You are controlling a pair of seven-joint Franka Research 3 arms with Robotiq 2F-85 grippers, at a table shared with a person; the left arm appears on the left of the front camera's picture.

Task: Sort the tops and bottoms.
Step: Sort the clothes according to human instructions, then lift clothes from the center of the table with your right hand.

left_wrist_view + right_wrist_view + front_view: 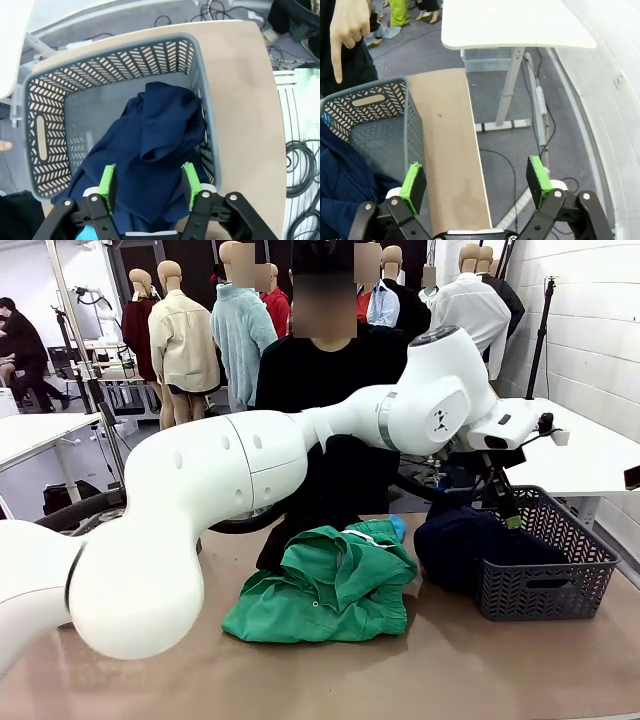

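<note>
Here navy garment (165,130) half in basket (45,135), left end effector (149,180) spread above

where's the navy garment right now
Front view, right side of the table: the long dark navy garment is draped over the left rim of the grey plastic basket, beside the emerald green garment.

Table layout, basket end on the robot's right.
Basket (545,585) stands on the table (450,670) at its right end. Long garment (465,540) lies in it and spills over its left rim. Heap of garments (330,585) lies mid-table, just left of the basket, in front of the person (320,380) at the far side. Left gripper (147,175) hangs above the long garment. Right gripper (475,170) hangs over the table's edge beside the basket. Person's hand (347,30) is beyond the basket's far rim.
</note>
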